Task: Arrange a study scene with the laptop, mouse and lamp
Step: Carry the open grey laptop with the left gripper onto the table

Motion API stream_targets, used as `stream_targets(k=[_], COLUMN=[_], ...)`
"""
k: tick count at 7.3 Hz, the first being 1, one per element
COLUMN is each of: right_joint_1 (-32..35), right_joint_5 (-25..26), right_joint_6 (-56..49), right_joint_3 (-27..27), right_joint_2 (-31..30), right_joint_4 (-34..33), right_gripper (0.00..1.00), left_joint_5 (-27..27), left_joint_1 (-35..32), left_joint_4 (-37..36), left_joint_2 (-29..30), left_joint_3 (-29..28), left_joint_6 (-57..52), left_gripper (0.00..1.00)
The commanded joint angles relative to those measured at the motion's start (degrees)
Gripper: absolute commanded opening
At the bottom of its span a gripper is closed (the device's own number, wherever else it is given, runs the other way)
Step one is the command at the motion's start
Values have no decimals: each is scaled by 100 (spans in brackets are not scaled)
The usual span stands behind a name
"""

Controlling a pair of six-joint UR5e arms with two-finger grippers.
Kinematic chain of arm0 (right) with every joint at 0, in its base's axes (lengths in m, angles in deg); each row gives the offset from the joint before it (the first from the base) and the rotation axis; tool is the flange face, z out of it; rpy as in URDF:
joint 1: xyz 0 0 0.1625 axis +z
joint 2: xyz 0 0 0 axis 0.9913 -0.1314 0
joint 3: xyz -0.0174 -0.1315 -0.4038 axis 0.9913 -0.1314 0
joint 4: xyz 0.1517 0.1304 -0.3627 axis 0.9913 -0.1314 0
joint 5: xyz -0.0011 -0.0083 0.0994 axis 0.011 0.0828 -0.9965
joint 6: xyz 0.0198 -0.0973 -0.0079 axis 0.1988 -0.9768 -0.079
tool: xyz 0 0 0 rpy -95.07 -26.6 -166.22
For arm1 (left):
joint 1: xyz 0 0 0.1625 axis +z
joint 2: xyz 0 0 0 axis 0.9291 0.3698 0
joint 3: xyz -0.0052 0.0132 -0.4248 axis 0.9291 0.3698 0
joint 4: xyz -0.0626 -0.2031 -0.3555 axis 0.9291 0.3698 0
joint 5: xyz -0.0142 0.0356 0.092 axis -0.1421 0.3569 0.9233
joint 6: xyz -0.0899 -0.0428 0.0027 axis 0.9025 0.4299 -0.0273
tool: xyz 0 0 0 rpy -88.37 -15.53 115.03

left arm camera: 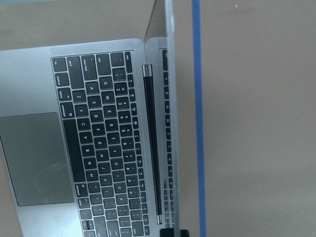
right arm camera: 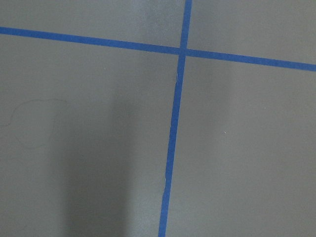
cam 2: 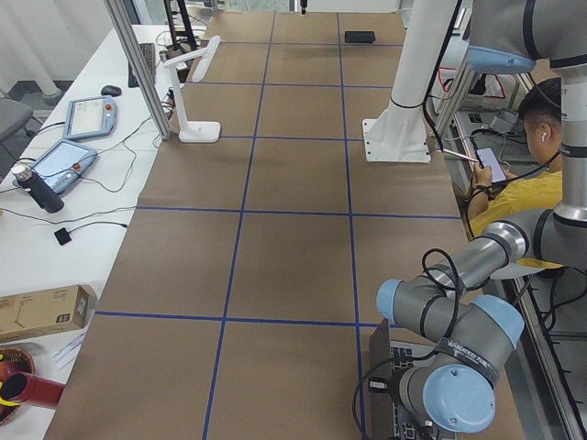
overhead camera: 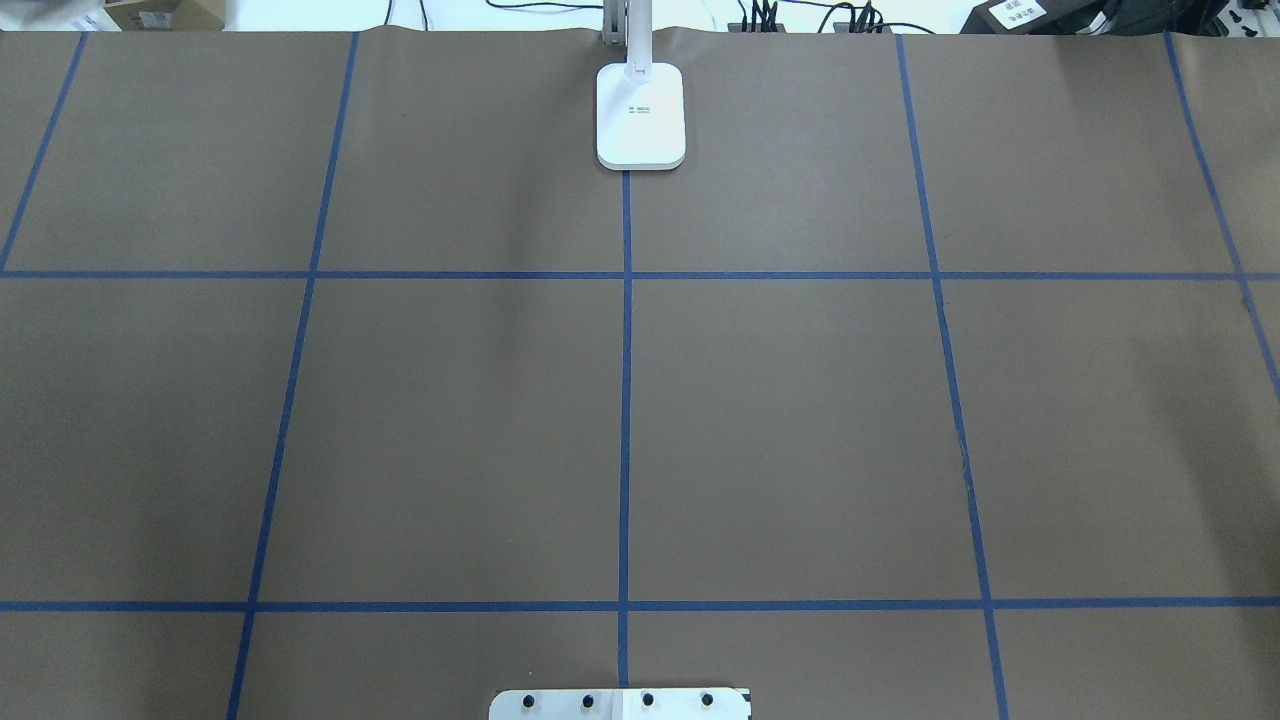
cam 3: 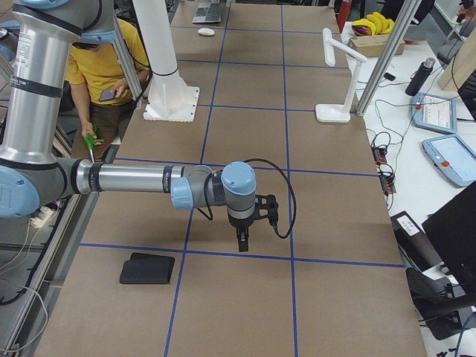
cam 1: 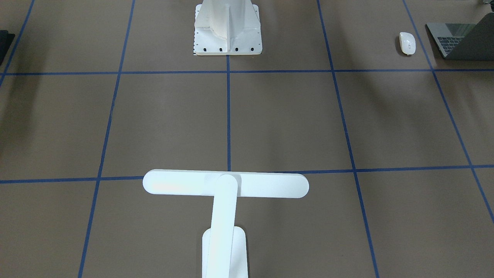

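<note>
The laptop (left arm camera: 74,148) lies open near the table's end on my left, with black keys, a grey trackpad and its screen edge-on in the left wrist view. It also shows in the front-facing view (cam 1: 459,40). The white mouse (cam 1: 407,43) lies beside it. The white lamp (cam 1: 225,184) stands at the far middle edge, and its base (overhead camera: 641,115) shows in the overhead view. My left arm (cam 2: 449,367) hangs over the laptop; its gripper is closed on the screen's edge. My right gripper (cam 3: 243,242) points down above bare paper, apart from everything; it is open.
The white bolted pedestal (cam 1: 227,27) stands at the robot's side of the table. A black square pad (cam 3: 147,268) lies near the right arm. Blue tape lines (overhead camera: 625,400) grid the brown table paper. An operator (cam 2: 514,174) sits beside the table.
</note>
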Motion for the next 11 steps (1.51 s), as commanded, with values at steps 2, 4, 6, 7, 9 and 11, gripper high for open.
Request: stream_targets(k=[2, 4, 6, 7, 9, 11], right_joint_1=[0, 0, 0, 0, 0, 0], right_joint_5=[-3, -3, -12, -12, -30, -91], right_joint_6=[0, 0, 9, 9, 9, 9], right_joint_3=[0, -9, 0, -9, -9, 0], right_joint_2=[-9, -9, -9, -9, -9, -9], right_joint_4=[9, 0, 0, 0, 0, 0], right_gripper=[100, 100, 100, 100, 100, 100], left_joint_5=[-540, -559, -961, -1094, -1419, -1596], left_joint_1=[192, 894, 1500, 1887, 2582, 3162], left_joint_4=[11, 20, 3, 3, 29, 38], left_joint_2=[614, 1202, 1878, 2238, 3038, 3907], left_joint_3=[98, 449, 529, 530, 521, 530], left_joint_6=[292, 1160, 1463, 1829, 2918, 4242], left_gripper=[0, 0, 0, 0, 0, 0])
